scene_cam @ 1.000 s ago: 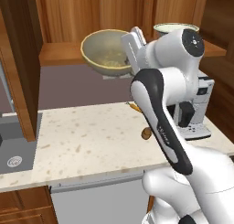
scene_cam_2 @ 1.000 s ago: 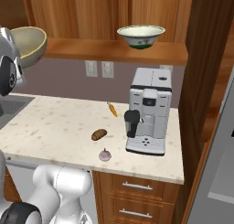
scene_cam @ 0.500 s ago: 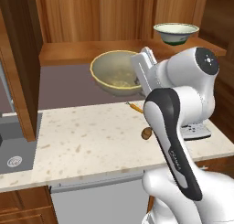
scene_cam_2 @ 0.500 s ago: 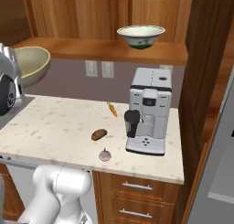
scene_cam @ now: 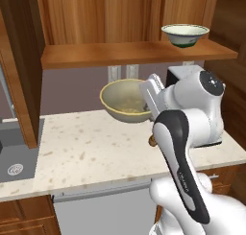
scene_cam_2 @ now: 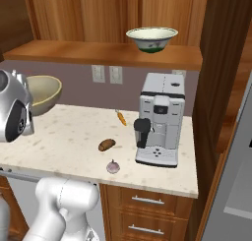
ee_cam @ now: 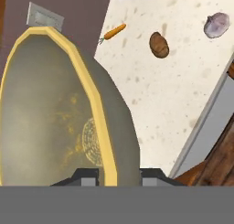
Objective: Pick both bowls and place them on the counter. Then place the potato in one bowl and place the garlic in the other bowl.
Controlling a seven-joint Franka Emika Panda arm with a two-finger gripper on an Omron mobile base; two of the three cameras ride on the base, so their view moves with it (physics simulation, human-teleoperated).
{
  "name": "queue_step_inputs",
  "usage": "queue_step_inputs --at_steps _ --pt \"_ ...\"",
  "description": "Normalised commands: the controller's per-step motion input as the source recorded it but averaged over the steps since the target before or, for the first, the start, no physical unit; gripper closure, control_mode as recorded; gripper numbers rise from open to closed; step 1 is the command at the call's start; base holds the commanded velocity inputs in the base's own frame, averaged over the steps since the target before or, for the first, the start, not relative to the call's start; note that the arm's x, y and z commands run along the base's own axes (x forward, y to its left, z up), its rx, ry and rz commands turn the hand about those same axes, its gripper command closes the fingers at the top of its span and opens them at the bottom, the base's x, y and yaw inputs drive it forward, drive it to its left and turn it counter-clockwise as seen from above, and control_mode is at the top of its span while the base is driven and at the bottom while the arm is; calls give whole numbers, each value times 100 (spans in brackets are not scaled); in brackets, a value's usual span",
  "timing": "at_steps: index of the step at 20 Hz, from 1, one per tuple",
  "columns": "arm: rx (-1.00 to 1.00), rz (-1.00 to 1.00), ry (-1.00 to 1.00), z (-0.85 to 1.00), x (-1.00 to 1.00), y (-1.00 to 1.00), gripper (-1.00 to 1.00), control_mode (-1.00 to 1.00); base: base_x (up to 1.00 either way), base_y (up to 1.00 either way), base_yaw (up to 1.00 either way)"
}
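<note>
Gripping the rim of the tan-olive bowl (ee_cam: 59, 122), the pincer (ee_cam: 119, 175) has one finger inside and one outside the wall. From the left base view this bowl (scene_cam: 126, 100) hangs above the counter (scene_cam: 86, 152), not resting on it. On the shelf (scene_cam: 129, 52) stands the cream bowl (scene_cam: 185, 35), at its right end. The right base view adds the carrot (scene_cam_2: 121, 118), then the potato (scene_cam_2: 107, 144) and the garlic (scene_cam_2: 113, 166) on the counter, left of the coffee machine (scene_cam_2: 160, 118).
</note>
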Motion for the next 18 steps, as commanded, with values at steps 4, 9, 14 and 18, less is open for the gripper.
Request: queue_step_inputs --at_steps 4,9,14,18 --pt "1 0 11 -64 15 0 100 -100 0 0 0" --pt "4 0 2 -57 37 2 100 -100 0 0 0" --pt "1 0 2 -52 60 2 100 -100 0 0 0" --pt "0 0 9 -47 57 0 100 -100 0 0 0"
